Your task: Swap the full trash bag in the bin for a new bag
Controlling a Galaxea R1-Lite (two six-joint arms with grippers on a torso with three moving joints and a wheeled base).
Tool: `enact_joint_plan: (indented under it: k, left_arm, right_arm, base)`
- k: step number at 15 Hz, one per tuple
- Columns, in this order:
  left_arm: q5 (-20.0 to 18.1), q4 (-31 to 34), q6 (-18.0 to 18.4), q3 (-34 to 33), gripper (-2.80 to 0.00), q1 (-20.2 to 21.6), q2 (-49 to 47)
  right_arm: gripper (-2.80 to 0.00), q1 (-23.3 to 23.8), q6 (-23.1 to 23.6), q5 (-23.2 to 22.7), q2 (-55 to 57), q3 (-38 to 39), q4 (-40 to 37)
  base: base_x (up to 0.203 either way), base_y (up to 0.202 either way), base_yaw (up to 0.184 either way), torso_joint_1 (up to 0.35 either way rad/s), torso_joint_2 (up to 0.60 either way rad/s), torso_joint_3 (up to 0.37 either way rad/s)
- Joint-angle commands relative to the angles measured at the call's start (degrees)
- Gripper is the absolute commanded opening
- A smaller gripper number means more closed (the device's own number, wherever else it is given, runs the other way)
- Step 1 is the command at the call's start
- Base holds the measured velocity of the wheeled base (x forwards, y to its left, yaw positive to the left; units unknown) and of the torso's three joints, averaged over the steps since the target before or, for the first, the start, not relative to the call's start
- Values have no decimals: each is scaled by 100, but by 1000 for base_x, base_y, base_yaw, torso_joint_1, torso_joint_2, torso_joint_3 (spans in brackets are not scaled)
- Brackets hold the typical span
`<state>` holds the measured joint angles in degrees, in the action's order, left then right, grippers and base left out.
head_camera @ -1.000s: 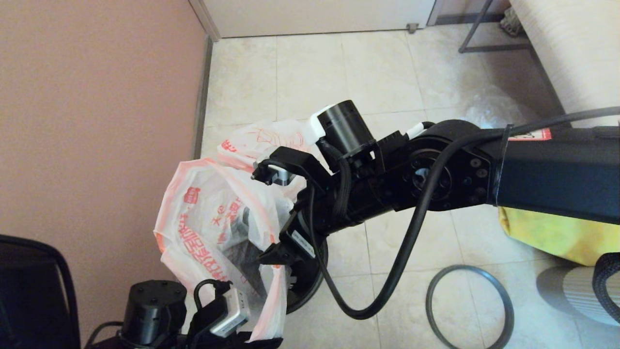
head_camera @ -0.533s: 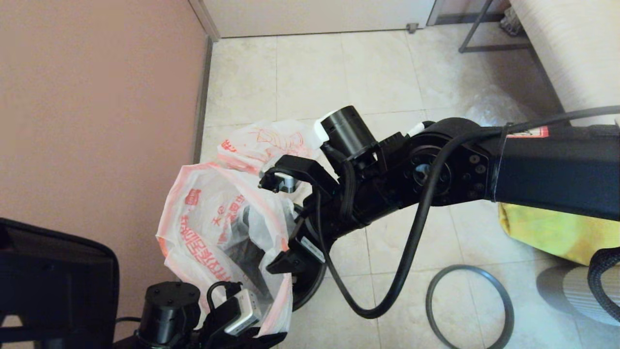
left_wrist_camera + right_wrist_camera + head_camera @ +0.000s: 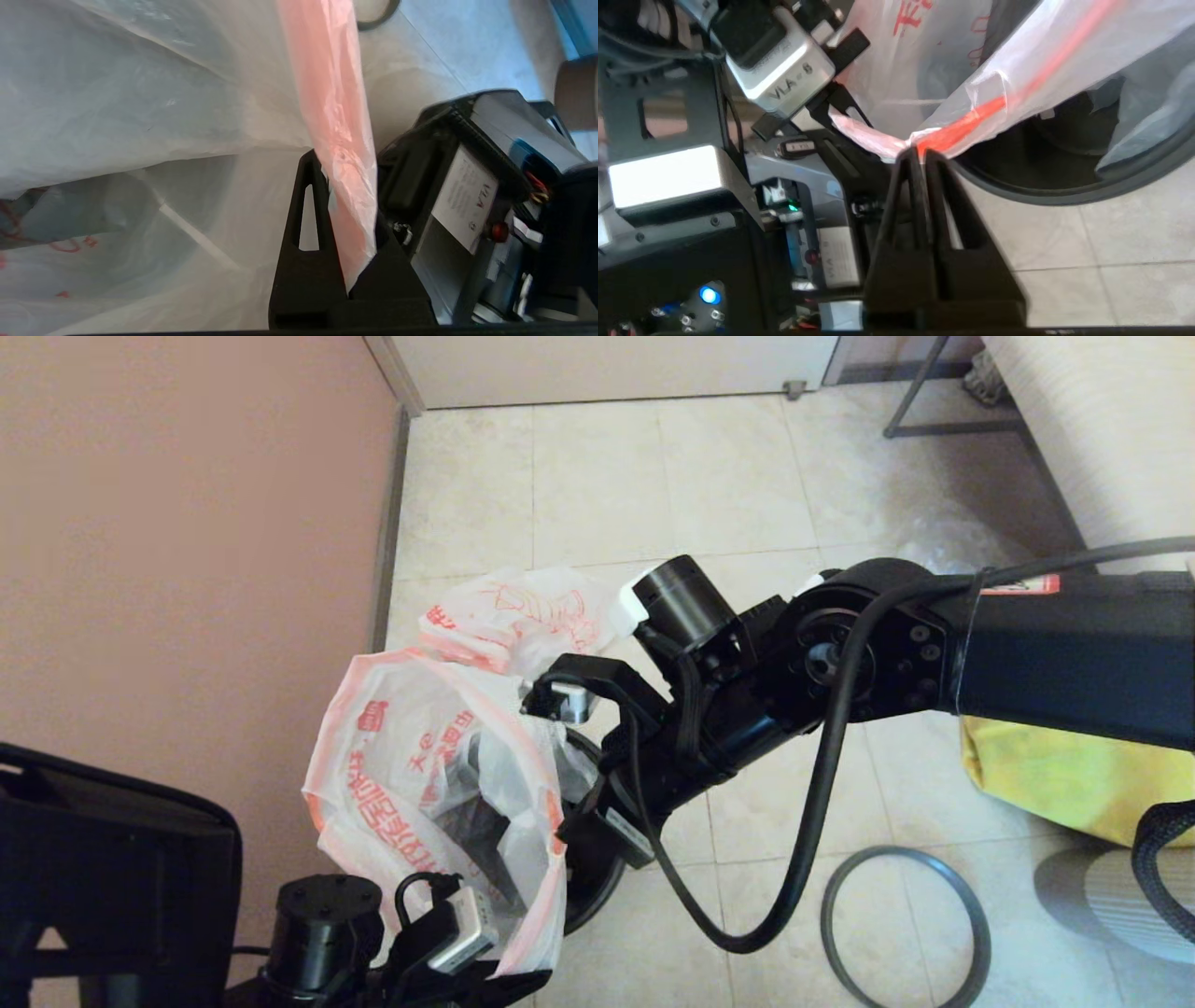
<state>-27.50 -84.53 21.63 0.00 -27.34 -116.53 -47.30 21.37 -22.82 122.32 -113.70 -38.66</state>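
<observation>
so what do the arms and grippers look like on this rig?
Both arms are matte black. The right arm is a boxy link with a red-and-white label, a round bolted joint, a cylindrical motor housing and a thick black cable looping below. The right gripper and left gripper have black wedge-shaped fingers with triangular cutouts. Each wrist carries a silver camera marked VLA.

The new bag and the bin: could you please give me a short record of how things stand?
new bag: mouth spread above the bin, hem pinched on two sides
left gripper: shut on the hem
right gripper: shut on the hem
full trash bag: on the floor beyond the bin
hoop rim: off, on the floor
</observation>
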Motion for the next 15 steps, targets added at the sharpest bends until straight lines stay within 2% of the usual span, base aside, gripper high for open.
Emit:
enact_joint_plan:
  k: [1,3,5,7,8,10,11,12,14,15]
  left_arm:
    - [-27,-231,-2,-62,-280,52,33]
    - [15,-313,-79,-3,-280,63,90]
    - [125,-313,-72,279,-280,-164,94]
    - [350,-313,-76,492,-280,-565,87]
    - [565,-313,-74,661,-280,-705,87]
    - [758,-118,-67,1030,-280,-827,156]
    - [844,412,-61,1278,-280,-879,330]
    - [885,974,-54,1492,-280,-944,596]
    - [967,2008,44,1856,-280,-1086,1085]
    - [1017,2175,166,1933,-280,-1123,1242]
  right_arm:
    - [-280,26,-47,-14,-80,3,-10]
    - [-280,144,-341,-34,-310,21,-9]
    - [-280,284,-783,-165,-601,31,138]
    - [-280,335,-1551,-144,-721,32,869]
    - [-280,448,-1731,-105,-777,32,1253]
    - [-280,524,-1769,339,-781,32,1500]
    - [-280,518,-1658,890,-744,32,1511]
    - [-280,535,-1355,1277,-675,32,1523]
    - [-280,617,-1160,1408,-634,23,1484]
    - [-280,625,-1020,1412,-595,23,1459]
  base:
    - [0,0,0,0,0,0]
    - [0,0,0,0,0,0]
    - [0,0,0,0,0,0]
    - [0,0,0,0,0,0]
    - [0,0,0,0,0,0]
    - [0,0,0,0,0,0]
    - [0,0,0,0,0,0]
    - [0,0,0,0,0,0]
    - [0,0,0,0,0,0]
    - [0,0,0,0,0,0]
